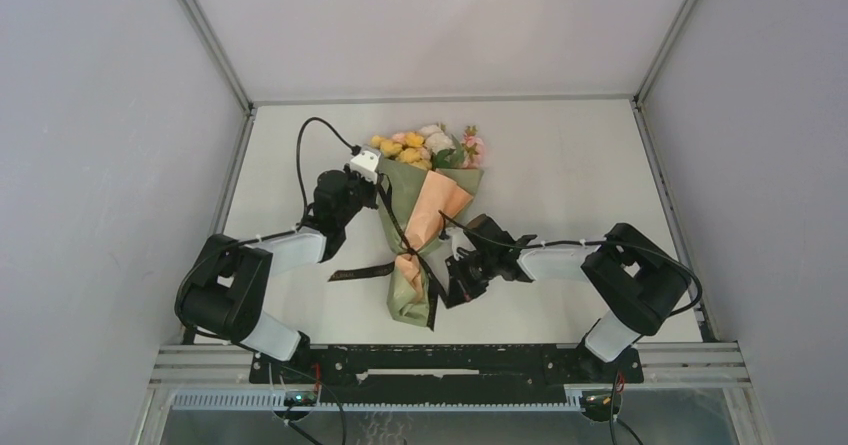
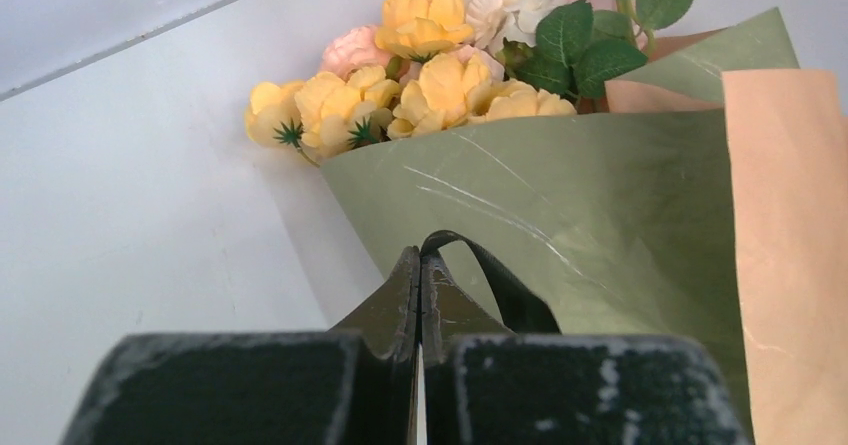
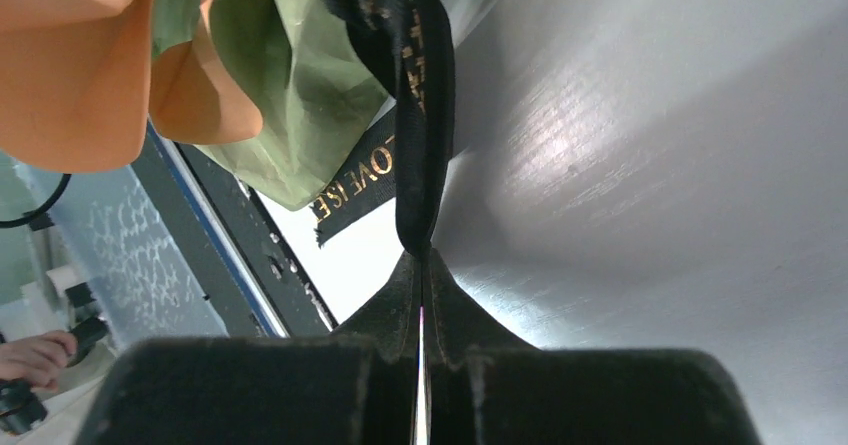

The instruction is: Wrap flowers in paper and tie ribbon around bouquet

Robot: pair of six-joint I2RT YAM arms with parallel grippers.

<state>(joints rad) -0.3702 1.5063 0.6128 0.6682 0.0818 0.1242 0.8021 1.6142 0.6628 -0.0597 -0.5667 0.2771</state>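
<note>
L hand point(image 2: 418, 262) is clamped on ribbon point(image 3: 415, 115) at 10 o'clock of bouquet point(image 1: 425, 215); R hand point(image 3: 421, 258) clamped on it at 5 o'clock.

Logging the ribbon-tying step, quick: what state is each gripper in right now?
Left gripper: closed, pinching the ribbon.
Right gripper: closed, pinching the ribbon.

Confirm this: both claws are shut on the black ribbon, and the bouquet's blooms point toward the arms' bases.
No. The top view shows the bouquet with blooms pointing the other way, toward the far edge of the table; the rest holds.
</note>
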